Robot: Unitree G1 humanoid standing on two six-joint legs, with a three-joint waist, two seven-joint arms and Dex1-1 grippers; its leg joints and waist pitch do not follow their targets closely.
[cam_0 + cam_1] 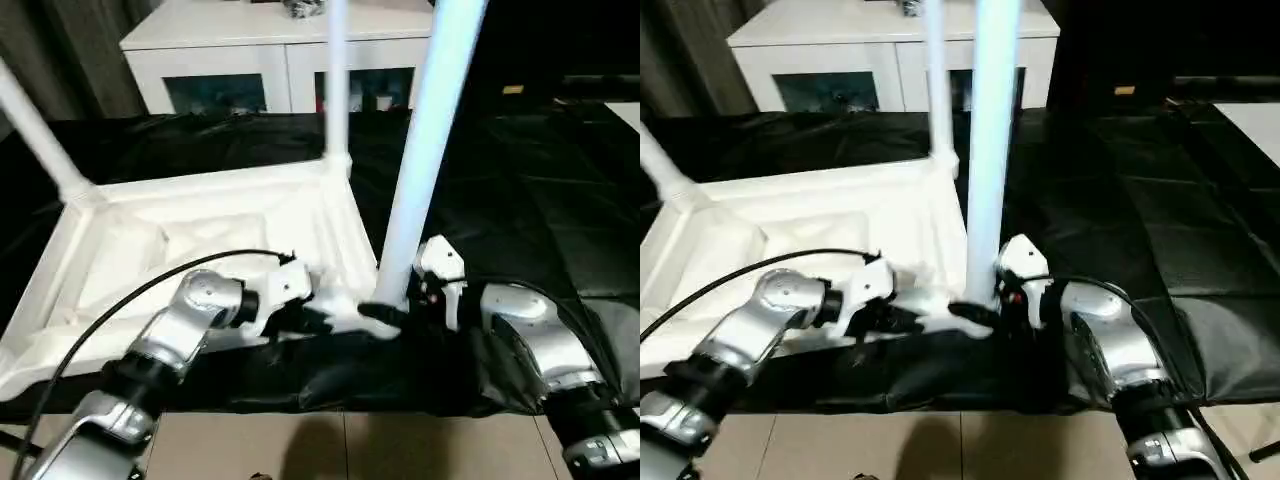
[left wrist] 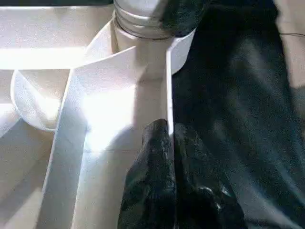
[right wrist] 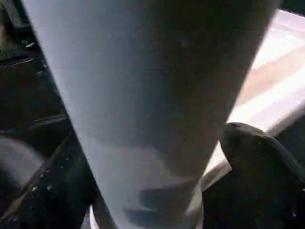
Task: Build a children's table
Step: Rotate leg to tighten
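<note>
While leg fills close-up, cabinet stands behind upturned table.

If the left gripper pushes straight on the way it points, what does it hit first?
Most likely the base of the near leg in its corner socket. The left gripper, shut, rides the table's rim toward it. The right gripper's finger sits there too; depth is unclear.

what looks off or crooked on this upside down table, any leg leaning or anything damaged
Nothing looks damaged. The near leg leans slightly to the right in the left eye view but looks nearly straight in the right eye view, so any real tilt can't be settled. At its base some screw threads still show above the table socket, so it may not be fully seated.
</note>
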